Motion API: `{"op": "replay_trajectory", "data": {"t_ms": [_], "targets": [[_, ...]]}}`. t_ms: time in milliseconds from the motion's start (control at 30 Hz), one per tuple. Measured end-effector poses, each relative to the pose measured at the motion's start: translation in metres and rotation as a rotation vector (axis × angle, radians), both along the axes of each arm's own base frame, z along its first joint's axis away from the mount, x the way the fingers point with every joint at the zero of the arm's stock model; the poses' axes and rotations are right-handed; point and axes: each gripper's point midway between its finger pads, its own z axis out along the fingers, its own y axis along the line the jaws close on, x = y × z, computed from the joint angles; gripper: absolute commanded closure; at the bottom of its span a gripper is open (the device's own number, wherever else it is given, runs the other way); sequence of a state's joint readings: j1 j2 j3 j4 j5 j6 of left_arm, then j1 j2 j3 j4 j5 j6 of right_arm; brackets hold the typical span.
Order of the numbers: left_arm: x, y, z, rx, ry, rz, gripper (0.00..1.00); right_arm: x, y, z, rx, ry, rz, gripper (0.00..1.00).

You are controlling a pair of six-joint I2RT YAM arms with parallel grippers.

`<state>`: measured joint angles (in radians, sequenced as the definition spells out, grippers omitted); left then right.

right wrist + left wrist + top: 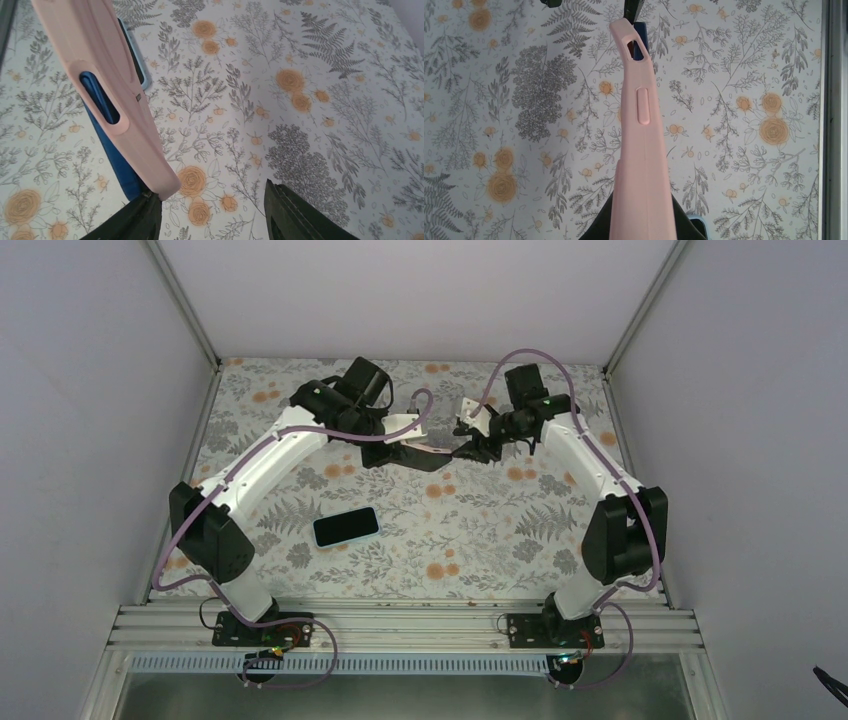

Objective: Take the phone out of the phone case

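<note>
Jutting straight out from the left gripper [644, 231], which is clamped on its near end, the phone case [644, 150] hangs edge-on above the table [499, 100]. Its long axis reaches the right gripper [210, 200], whose half-parted jaws grip nothing; one finger touches the case's tip. The right wrist view shows a blue slab [114, 157], probably the phone, beside the case. The left wrist view glimpses it through a cutout and past the case's edge.

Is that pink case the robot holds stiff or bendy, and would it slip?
The pink case probably flexes: its far end curves sideways in the left wrist view. It looks light, held edge-on by the left hand. Its matte surface likely grips rather than slips.
</note>
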<state>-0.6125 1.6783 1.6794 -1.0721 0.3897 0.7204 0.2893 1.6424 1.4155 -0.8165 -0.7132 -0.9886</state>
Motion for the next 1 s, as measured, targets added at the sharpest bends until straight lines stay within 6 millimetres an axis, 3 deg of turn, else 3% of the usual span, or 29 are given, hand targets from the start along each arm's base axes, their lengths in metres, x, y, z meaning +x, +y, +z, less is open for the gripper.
{"op": "replay_trajectory", "data": {"t_ms": [133, 267, 367, 467, 600, 733, 867, 900, 967, 1000], "targets": [[-0.005, 0.003, 0.003, 0.006, 0.017, -0.002, 0.98, -0.009, 0.012, 0.005, 0.037, 0.01, 0.049, 0.45], [-0.012, 0.008, 0.02, 0.0, 0.041, -0.004, 0.98, -0.023, 0.036, 0.024, 0.185, 0.028, 0.157, 0.47], [-0.012, 0.014, 0.03, -0.007, 0.05, 0.005, 0.98, -0.026, 0.061, 0.035, 0.293, 0.073, 0.27, 0.44], [-0.018, 0.03, 0.023, 0.035, 0.108, 0.03, 0.98, -0.036, 0.094, 0.026, 0.349, 0.147, 0.382, 0.41], [-0.033, 0.044, 0.015, 0.093, 0.187, 0.044, 0.98, -0.054, 0.119, 0.013, 0.394, 0.295, 0.466, 0.56], [-0.027, 0.063, 0.014, 0.105, 0.191, 0.111, 0.98, -0.054, 0.138, 0.013, 0.4, 0.354, 0.526, 0.96], [-0.026, 0.066, 0.015, 0.063, 0.204, 0.122, 0.98, -0.068, 0.133, 0.017, 0.393, 0.368, 0.544, 0.97], [-0.026, 0.064, 0.017, 0.048, 0.198, 0.118, 0.95, -0.068, 0.13, 0.02, 0.395, 0.358, 0.54, 0.97], [-0.026, 0.059, 0.024, 0.011, 0.176, 0.1, 0.78, -0.068, 0.12, 0.03, 0.406, 0.34, 0.526, 0.97], [-0.024, 0.055, 0.028, -0.01, 0.159, 0.088, 0.55, -0.066, 0.112, 0.037, 0.416, 0.325, 0.51, 0.97]]}}
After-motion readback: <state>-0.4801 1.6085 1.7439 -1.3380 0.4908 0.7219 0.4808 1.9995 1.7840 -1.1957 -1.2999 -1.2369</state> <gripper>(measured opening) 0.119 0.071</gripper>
